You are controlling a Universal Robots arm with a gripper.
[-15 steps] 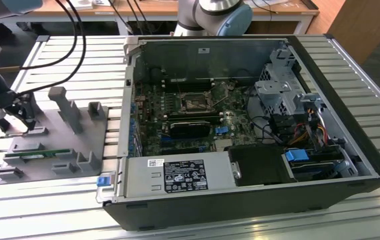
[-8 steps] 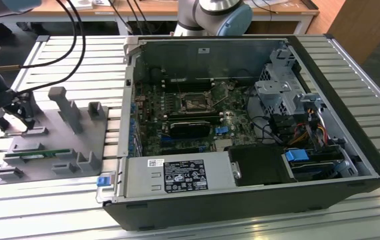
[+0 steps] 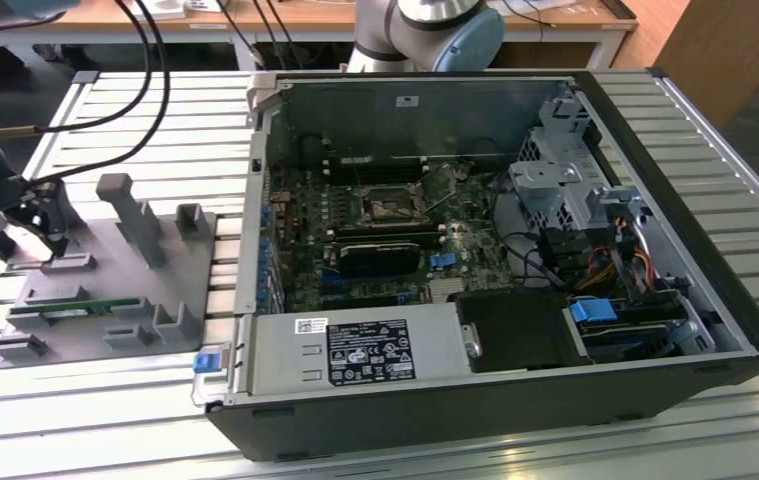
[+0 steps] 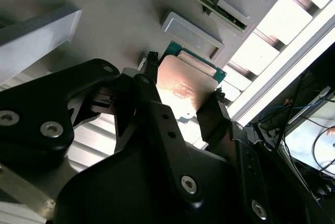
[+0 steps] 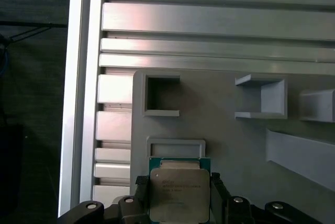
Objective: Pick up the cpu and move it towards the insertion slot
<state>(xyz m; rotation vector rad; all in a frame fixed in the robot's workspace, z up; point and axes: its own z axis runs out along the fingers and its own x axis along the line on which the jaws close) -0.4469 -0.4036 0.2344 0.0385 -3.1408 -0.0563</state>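
The cpu (image 5: 179,190) sits between the fingers (image 4: 209,119) of my gripper (image 3: 43,238), metal top facing the first wrist view. One black finger presses against each of two opposite edges, so I judge it clamped. I cannot tell from these views whether it has left the plate (image 3: 199,270) or rests on it. It is square, so it has no long axis, and the grip runs straight across it.

What matters is where the slot (image 3: 387,207) lies. It is well apart from the gripper, towards the exterior view's right, down on the board inside the open case (image 3: 739,280). The case's near wall and the plate's tall post (image 3: 132,215) stand between the two.

The plate is a grey fixture lying on the slatted table (image 3: 126,100), and its raised pockets sit just beside the cpu in both wrist views. A memory stick (image 3: 70,312) rests in another holder on it, apart from the gripper.

Around the slot I judge the room modest. A black block (image 3: 379,257) sits just beside it, and cables (image 3: 553,255) lie further towards the exterior view's right.
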